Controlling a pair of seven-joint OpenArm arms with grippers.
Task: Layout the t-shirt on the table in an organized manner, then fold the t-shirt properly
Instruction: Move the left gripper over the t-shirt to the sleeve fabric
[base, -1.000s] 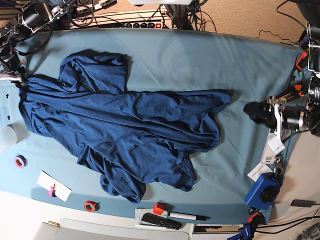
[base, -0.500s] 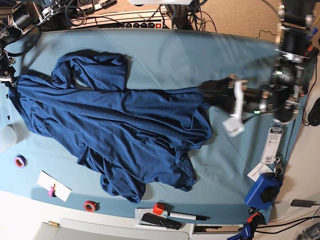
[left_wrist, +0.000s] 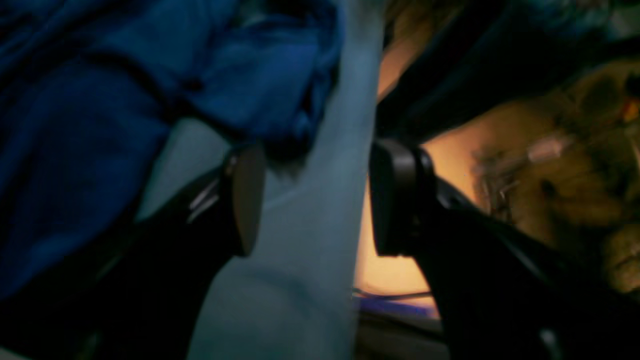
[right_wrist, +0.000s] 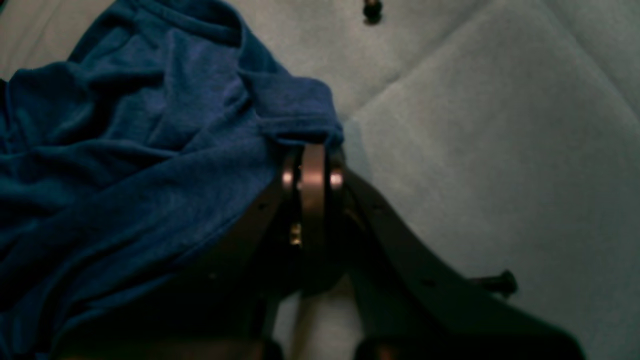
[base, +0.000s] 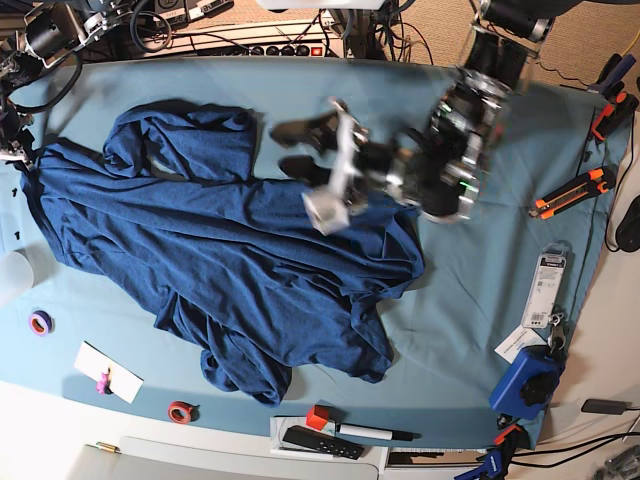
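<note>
The dark navy t-shirt (base: 230, 260) lies crumpled across the left and middle of the teal table (base: 500, 280), with one part bunched at the back left. My left gripper (base: 292, 149) hovers over the shirt's upper middle edge. In the left wrist view that gripper (left_wrist: 320, 200) stands open above bare cloth, and the shirt (left_wrist: 75, 150) is to its left. My right gripper (base: 20, 155) is at the table's far left. The right wrist view shows it (right_wrist: 312, 150) shut on a folded edge of the t-shirt (right_wrist: 125, 165).
Along the front edge lie a purple tape roll (base: 40, 322), a white card (base: 108, 372), a red tape roll (base: 180, 411) and a marker with a remote (base: 345, 435). At the right are an orange-handled tool (base: 572, 192), a tag (base: 547, 290) and a blue device (base: 525, 385).
My left arm has swung from the table's right side to over the shirt's upper middle, with its jaws wider apart. The shirt's right corner has drawn in. The right gripper keeps its hold.
</note>
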